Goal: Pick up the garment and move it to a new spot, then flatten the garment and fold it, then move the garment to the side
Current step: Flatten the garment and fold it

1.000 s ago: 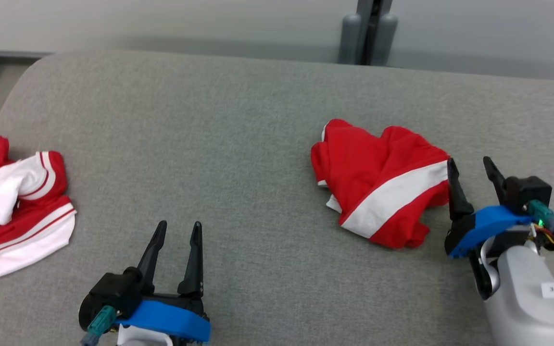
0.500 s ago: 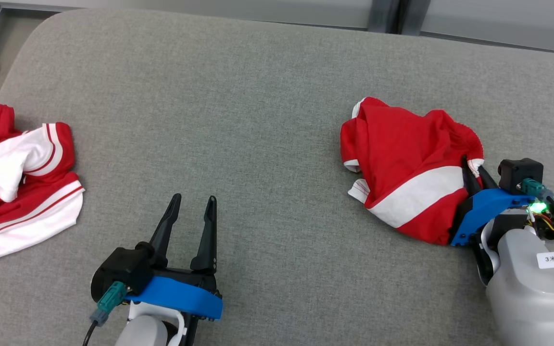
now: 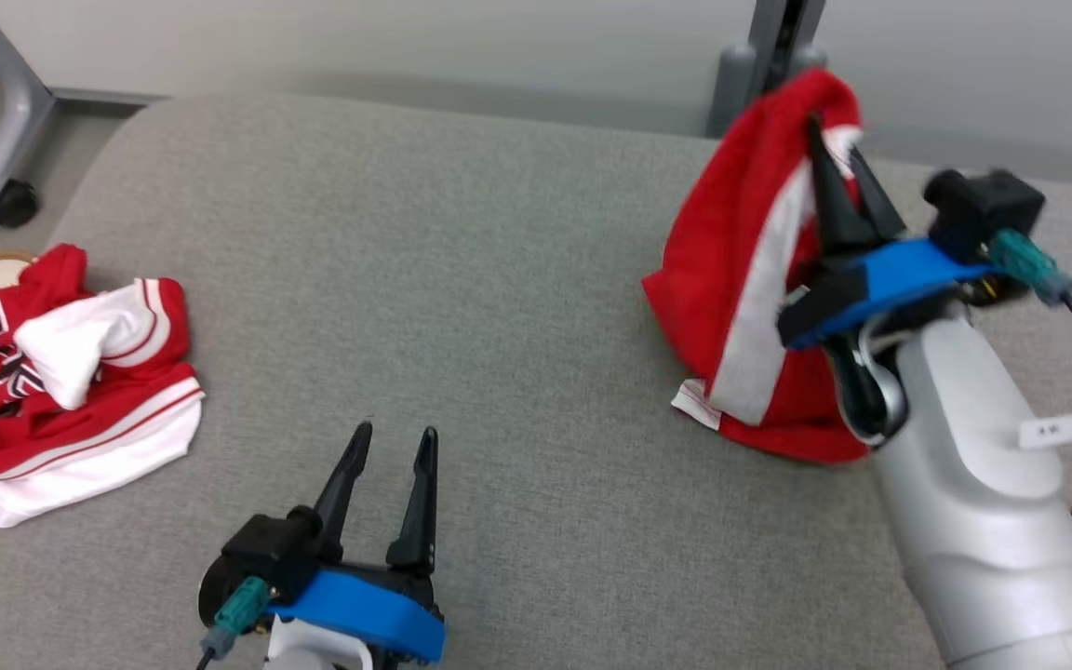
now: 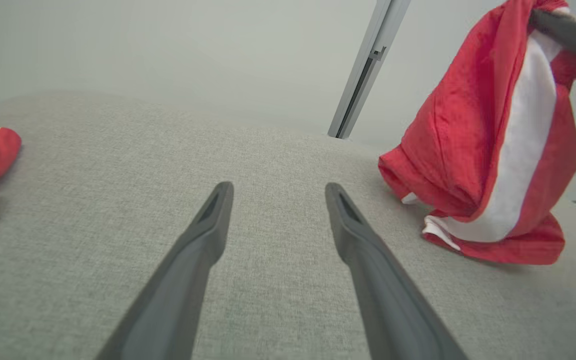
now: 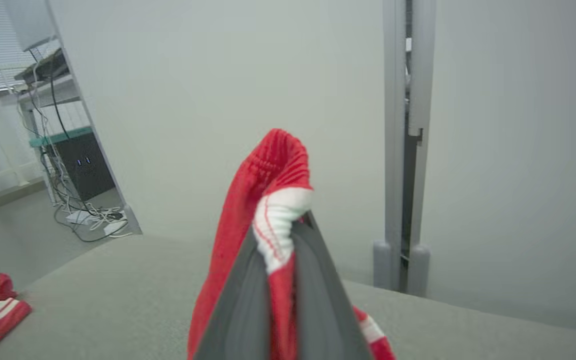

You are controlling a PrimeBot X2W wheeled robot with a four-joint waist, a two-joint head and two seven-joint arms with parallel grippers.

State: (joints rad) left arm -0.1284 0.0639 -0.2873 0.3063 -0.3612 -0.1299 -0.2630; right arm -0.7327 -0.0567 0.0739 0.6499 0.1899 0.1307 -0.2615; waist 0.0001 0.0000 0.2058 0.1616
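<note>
Okay, my right gripper (image 3: 832,140) is clamped on the red garment (image 3: 731,279), hem touching the tabletop (image 3: 462,279). Left gripper (image 3: 396,431) apart, empty. Move, flatten, fold, set-aside all pending.

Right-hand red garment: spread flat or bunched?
Bunched, not spread: red fabric garment with white stripe hangs from the shut right end effector, lower end resting on the grey fabric surface.

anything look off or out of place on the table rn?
Nothing damaged or spilled. The red-and-white garment hangs bunched from the right gripper, pinched at its ribbed edge, lower end resting on the grey table. A second crumpled garment lies at the table's left edge. The left gripper is open and empty.
</note>
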